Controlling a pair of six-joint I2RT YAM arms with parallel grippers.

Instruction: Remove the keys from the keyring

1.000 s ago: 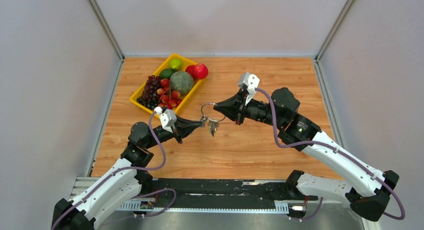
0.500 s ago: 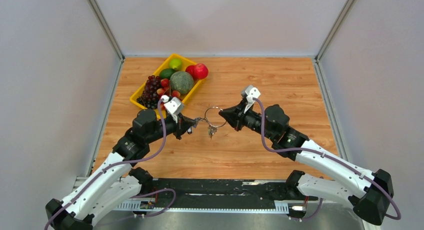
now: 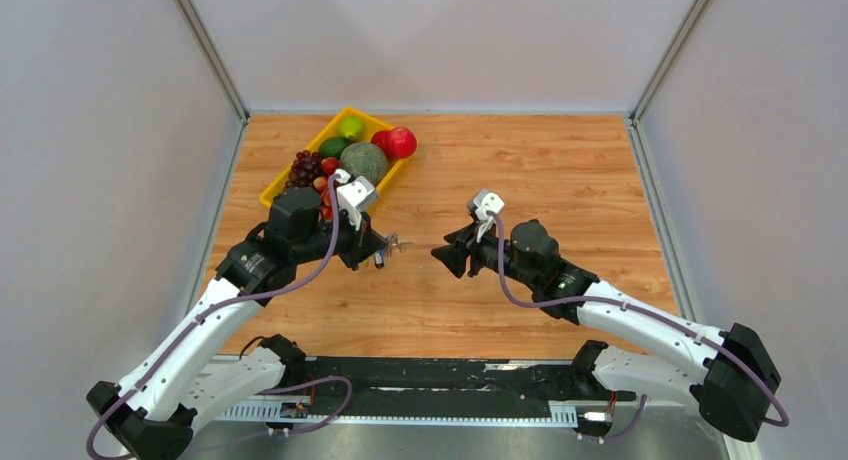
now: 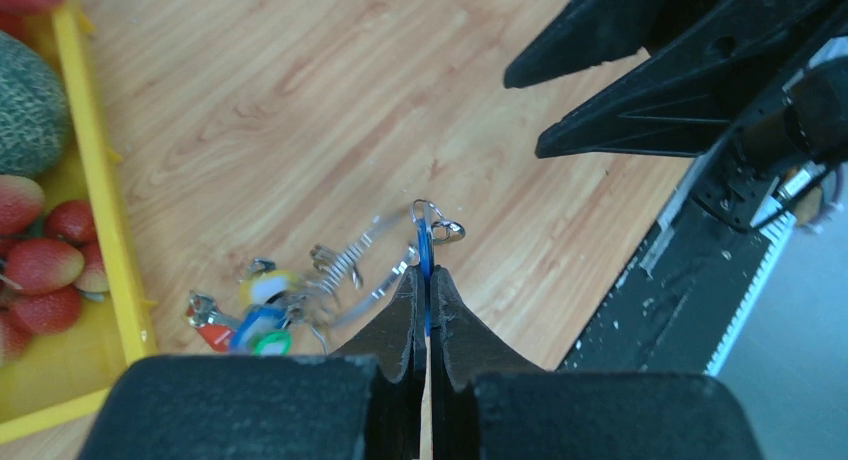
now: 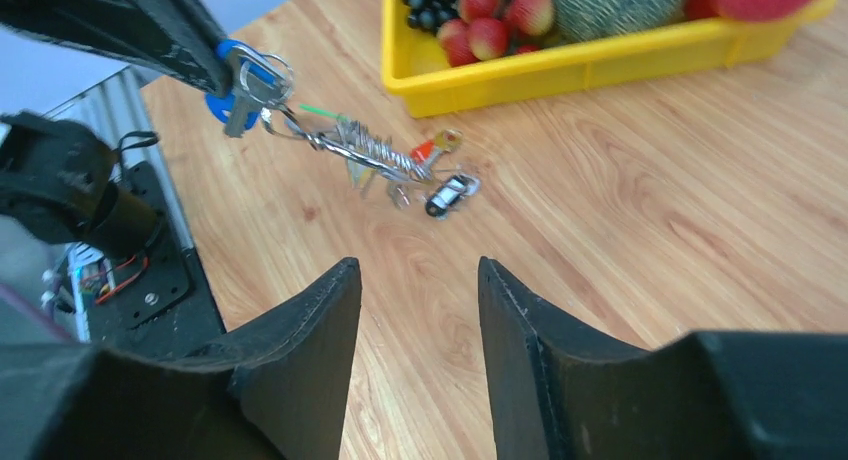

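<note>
The right end effector (image 5: 418, 267) has let go of the keyring (image 4: 385, 285) and withdrawn, jaws apart. The left end effector (image 4: 428, 278) clenches a blue-tagged key (image 4: 424, 248). The other keys (image 4: 270, 305) dangle beside it, near the fruit tray (image 4: 100, 230), none separated yet.

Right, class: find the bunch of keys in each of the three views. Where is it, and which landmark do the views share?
Top external: the keys are left of centre, at the tip of the left tool.
Left wrist: the keys are lower left, right of the yellow fruit tray.
Right wrist: the keys are upper middle, below the tray.
Shared landmark: the yellow fruit tray.
</note>
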